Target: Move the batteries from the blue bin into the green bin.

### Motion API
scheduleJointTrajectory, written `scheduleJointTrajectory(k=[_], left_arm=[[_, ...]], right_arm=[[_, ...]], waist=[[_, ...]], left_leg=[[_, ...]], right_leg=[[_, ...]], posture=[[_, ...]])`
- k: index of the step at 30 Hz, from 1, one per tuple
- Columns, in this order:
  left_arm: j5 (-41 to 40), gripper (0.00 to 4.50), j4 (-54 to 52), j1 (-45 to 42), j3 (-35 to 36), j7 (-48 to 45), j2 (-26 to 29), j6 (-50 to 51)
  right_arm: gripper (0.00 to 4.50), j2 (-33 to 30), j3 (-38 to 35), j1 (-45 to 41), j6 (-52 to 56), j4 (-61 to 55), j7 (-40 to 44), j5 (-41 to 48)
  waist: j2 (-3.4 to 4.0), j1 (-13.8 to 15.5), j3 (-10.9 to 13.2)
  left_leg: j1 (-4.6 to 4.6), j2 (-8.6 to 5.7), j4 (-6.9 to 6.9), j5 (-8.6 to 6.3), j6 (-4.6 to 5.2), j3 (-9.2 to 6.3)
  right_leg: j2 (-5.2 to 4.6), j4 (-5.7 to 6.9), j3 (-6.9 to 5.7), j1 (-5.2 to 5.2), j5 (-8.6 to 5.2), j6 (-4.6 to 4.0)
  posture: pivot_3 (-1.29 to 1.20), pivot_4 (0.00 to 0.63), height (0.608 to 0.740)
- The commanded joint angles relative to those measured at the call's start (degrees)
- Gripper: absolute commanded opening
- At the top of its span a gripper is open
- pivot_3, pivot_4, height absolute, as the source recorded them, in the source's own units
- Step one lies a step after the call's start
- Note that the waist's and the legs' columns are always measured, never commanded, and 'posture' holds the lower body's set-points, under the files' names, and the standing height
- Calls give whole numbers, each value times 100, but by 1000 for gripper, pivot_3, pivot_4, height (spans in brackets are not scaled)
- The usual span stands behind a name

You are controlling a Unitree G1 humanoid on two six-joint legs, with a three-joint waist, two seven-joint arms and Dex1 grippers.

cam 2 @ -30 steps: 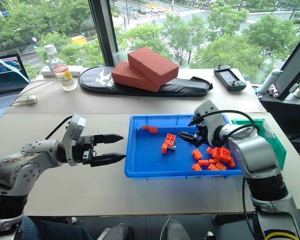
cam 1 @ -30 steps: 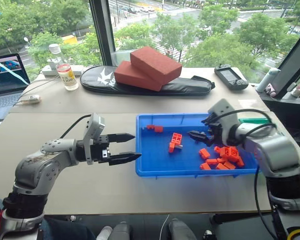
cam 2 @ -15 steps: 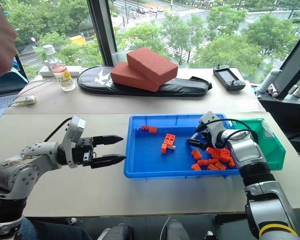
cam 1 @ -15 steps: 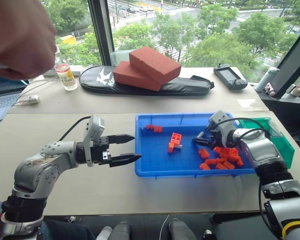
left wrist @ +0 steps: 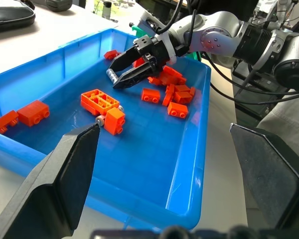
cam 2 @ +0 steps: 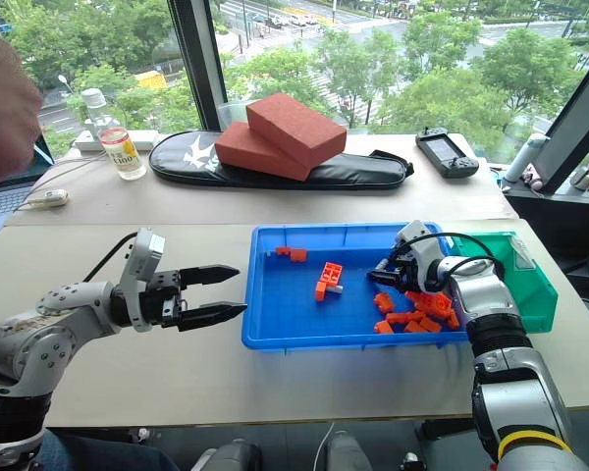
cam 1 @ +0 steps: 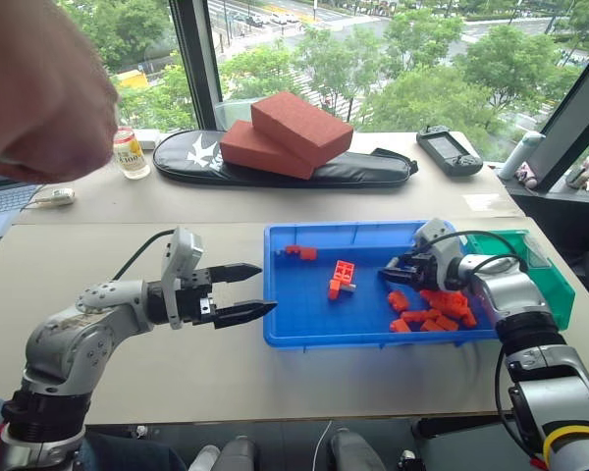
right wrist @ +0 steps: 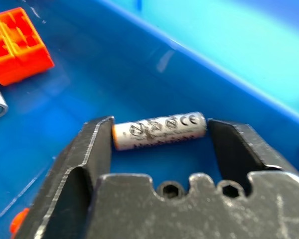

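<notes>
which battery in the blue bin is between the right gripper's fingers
The battery lying crosswise between the right gripper fingers, on bare blue bin floor; the other battery touches the orange bricks mid-bin.

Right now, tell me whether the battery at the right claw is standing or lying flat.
Lying flat: the battery rests lengthwise on the blue bin floor, between the right claw fingers.

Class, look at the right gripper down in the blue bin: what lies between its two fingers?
A battery lies lengthwise between the right gripper's fingers, its ends at the pads, on the blue bin floor; the right wrist view shows it.
</notes>
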Motion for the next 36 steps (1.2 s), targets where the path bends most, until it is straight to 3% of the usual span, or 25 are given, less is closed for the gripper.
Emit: scheduleJointTrajectory(k=[1,10,15,20,22,26,33,36], left_arm=[[-80,4500,-136,-59,54,-27,6,-112],[-17,4500,-52,-35,75,-82,37,-163],[42,4500,31,-95,-50,-149,-16,-197],[112,4500,113,-112,-143,-218,-29,-267],[126,4500,150,-133,-155,-231,-28,-296],[183,4500,323,-172,-139,-382,49,-368],[351,4500,658,-339,-234,-618,71,-480],[422,4500,786,-352,-309,-645,34,-506]], right_arm=[[2507,-76,-300,172,295,-685,-87,147],[2507,-519,-2328,733,1851,-3400,-1701,640],[2507,-822,-3111,995,3077,-3707,-2642,430],[2507,-743,-3262,1376,3170,-3743,-2968,400],[3509,-712,-3387,1460,3112,-3688,-3150,373],[4458,-742,-3370,1451,3148,-3863,-3152,510],[4458,-839,-3346,1151,3128,-4285,-2836,989],[4458,-811,-3016,1038,3264,-4835,-2442,1403]], waist=[[0,2,0],[8,77,5],[6,111,4],[7,88,4],[7,90,4],[7,102,3],[7,114,4],[8,100,4]], left_leg=[[0,0,0,0,0,0],[-7,-2,0,0,0,-1],[-6,-2,0,0,0,2],[-5,0,0,0,0,13],[-4,0,0,0,0,14],[-4,-2,0,0,0,16],[-5,-1,0,0,0,16],[-6,0,0,0,0,16]], right_leg=[[0,1,0,-1,0,0],[-3,4,0,-8,0,0],[-2,-3,1,-3,0,0],[0,-4,9,-6,0,0],[0,-4,10,-6,0,0],[-2,-4,11,-4,-1,1],[0,-6,10,-3,-1,1],[0,-7,10,-4,-1,1]], posture=[[0,150,740],[0,150,740],[0,150,740],[0,150,740],[0,150,740],[0,150,740],[0,150,740],[0,150,740]])
